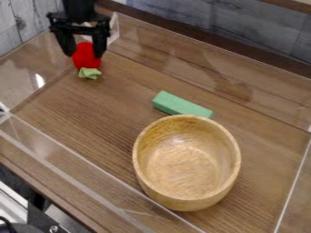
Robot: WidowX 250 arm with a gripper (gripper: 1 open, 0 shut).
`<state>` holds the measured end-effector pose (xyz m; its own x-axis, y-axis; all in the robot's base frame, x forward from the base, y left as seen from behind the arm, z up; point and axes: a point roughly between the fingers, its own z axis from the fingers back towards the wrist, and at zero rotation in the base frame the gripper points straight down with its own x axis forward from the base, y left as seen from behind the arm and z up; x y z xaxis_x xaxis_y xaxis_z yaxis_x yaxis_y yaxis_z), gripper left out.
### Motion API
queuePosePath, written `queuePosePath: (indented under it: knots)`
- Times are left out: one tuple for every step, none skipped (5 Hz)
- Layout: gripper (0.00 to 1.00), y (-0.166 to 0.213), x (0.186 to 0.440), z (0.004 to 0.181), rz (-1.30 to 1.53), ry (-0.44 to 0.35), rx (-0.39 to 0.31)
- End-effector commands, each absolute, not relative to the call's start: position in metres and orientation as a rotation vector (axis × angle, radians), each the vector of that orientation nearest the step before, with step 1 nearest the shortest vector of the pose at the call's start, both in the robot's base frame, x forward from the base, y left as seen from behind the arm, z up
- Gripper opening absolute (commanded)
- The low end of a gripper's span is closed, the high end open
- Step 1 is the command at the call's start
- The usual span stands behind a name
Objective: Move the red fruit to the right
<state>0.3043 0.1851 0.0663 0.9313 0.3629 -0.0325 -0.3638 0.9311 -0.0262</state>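
Observation:
The red fruit (85,58) is a small strawberry-like toy with a pale green leafy cap (90,74), lying on the wooden table at the far left. My gripper (82,45) points straight down over it, open, with one black finger on each side of the fruit's upper part. The fingers (61,44) partly hide the top of the fruit. I cannot tell whether the fingers touch it.
A flat green rectangular block (181,105) lies mid-table. A large wooden bowl (186,160) stands in front of it, toward the right. Clear plastic walls (36,73) ring the table on all sides.

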Motion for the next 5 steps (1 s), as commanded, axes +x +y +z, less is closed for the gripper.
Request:
queuePosePath:
  knots:
    - [1.00, 0.199, 0.326, 0.081, 0.358, -0.056, -0.008]
    - [1.00, 0.192, 0.323, 0.073, 0.474, -0.062, -0.009]
    - [1.00, 0.186, 0.322, 0.067, 0.581, -0.072, -0.013]
    - [1.00, 0.176, 0.327, 0.070, 0.597, -0.080, -0.021]
    - [1.00, 0.167, 0.331, 0.072, 0.610, -0.087, -0.027]
